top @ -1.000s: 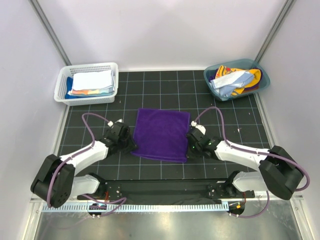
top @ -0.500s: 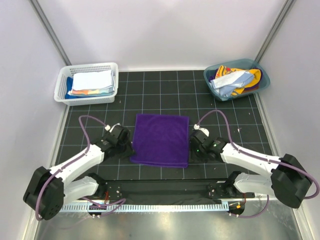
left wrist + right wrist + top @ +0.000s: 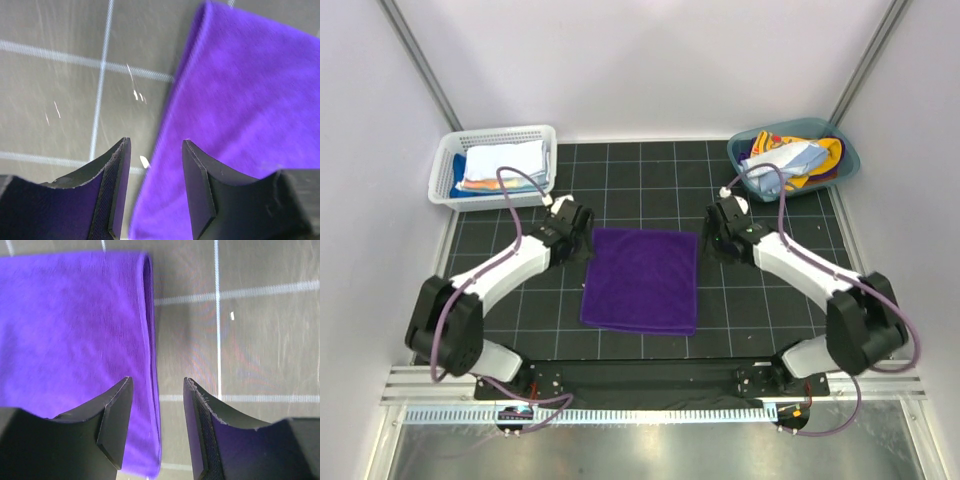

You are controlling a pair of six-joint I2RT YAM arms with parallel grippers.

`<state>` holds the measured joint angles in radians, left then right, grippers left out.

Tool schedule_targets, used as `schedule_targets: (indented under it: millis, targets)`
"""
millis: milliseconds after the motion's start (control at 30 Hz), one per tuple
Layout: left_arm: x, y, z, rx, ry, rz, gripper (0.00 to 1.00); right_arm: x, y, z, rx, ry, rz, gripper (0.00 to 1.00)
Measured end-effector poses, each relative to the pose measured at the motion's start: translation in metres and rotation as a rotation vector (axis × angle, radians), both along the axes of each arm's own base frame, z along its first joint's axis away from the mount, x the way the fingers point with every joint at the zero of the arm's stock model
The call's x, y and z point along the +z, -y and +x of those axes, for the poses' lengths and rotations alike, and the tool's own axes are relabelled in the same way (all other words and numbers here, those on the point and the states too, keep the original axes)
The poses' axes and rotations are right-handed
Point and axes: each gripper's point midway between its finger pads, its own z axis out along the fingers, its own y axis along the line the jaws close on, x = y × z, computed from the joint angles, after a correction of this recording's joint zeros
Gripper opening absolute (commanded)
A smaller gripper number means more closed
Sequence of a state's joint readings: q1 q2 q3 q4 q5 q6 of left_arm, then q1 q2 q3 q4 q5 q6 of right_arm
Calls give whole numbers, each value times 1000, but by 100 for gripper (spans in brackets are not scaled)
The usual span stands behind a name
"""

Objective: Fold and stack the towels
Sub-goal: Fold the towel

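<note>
Far off to the left and behind the deep purple folded towel (image 3: pixel 642 278) there's a white mesh plastic basket (image 3: pixel 498 133) with a small stack of folded cloths (image 3: pixel 505 165) in it. The top ones are pale, with a bit of orange and blue peeking out underneath.

The left gripper (image 3: pixel 580 238) sits right at the purple towel's far left corner. From its wrist camera the left gripper (image 3: pixel 152 145) has its jaws apart with nothing pinched. The towel's left edge (image 3: pixel 170 135) runs through the gap, lying on the black grid-lined mat (image 3: pixel 60 100).

The purple towel itself lies flat on the mat, squared up, pretty much between the two arms.

The right gripper (image 3: pixel 715 243) is just off the towel's far right corner. In its own view the right gripper (image 3: pixel 157 382) is spread open too, holding nothing, with the towel's doubled right edge (image 3: pixel 147 315) below the gap.

Way behind and to the right of the purple towel is a teal plastic tub (image 3: pixel 850 160) with a loose heap of unfolded cloths (image 3: pixel 785 158), light blue on top and yellow-orange with navy under it.
</note>
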<state>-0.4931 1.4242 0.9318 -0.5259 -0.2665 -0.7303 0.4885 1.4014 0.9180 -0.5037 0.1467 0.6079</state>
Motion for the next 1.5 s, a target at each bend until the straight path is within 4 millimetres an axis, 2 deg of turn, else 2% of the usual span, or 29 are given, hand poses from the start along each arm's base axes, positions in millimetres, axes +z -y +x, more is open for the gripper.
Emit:
schedule_targets:
  millis: [200,433,600,767,1200,1500]
  targets:
    - [-22,-10,46,-23,-17,43,49,-16,-12,42,49,-4,-74,52]
    - [-38,4,79,-94,-9,18,50,-29,-15,75,65,-5,-128,53]
    - [-59,5,88,-96,-38,19,50,-46,-11,88,62,-30,-163,53]
    - [-58,2,105,-72,-10,8,50,-64,-2,91,51,-70,-186,52]
    - [-56,6,117,-63,9,-9,50,-60,4,111,45,-56,-190,51]
    - [-48,16,123,-94,26,-49,50,-45,-2,129,67,-8,-136,51]
